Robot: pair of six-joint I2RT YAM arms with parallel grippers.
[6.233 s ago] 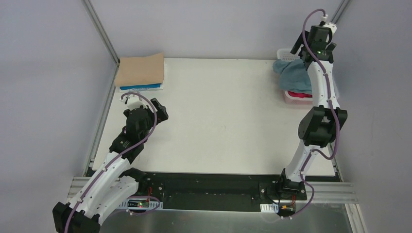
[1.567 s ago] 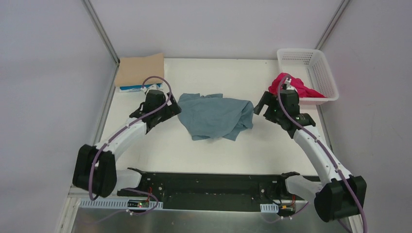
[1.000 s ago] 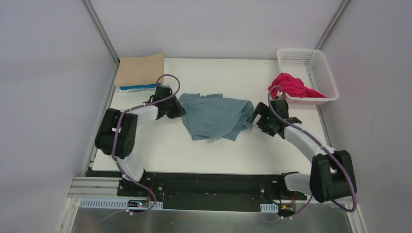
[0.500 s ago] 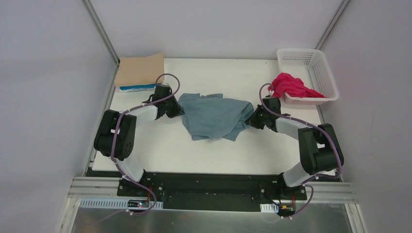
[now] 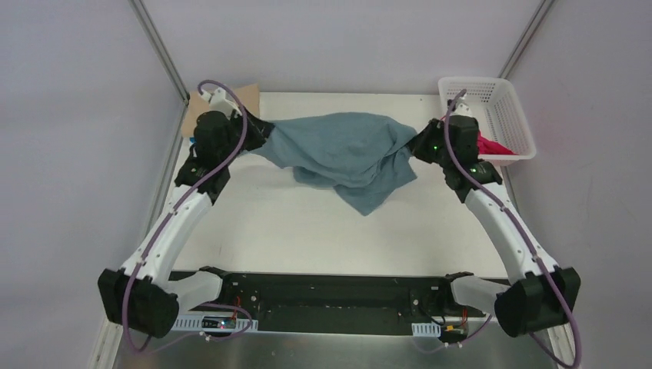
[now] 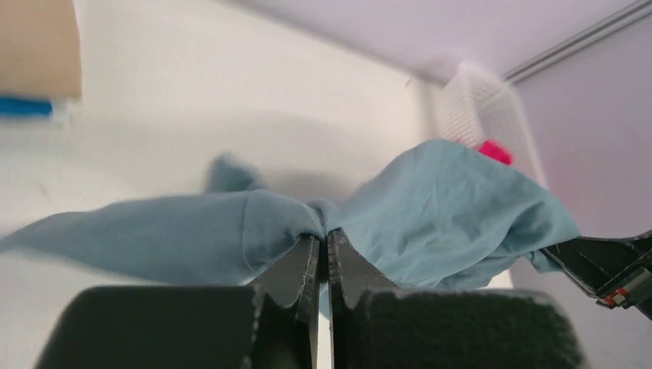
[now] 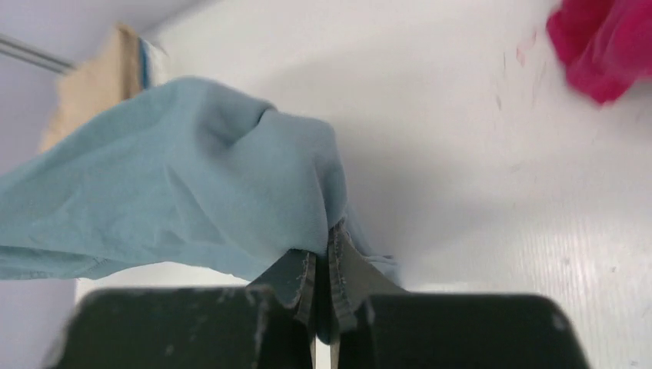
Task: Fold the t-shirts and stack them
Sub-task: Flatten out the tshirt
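A white basket [image 5: 513,115] stands at the far right corner of the counter [image 5: 307,231]. A magenta-red t-shirt [image 5: 492,147] spills over its near rim, half hidden behind the right arm. At the far left corner a folded tan t-shirt [image 6: 34,46] lies on a bright blue t-shirt [image 6: 23,106], and the left arm blocks most of that stack from above. Between them the teal-blue t-shirt [image 5: 346,146] is held up over the far half of the counter. Its long axis runs left to right, and a loose fold droops toward the near side. The left fingers [image 6: 314,250] are clamped together on its left end, the right fingers [image 7: 338,257] on its right end.
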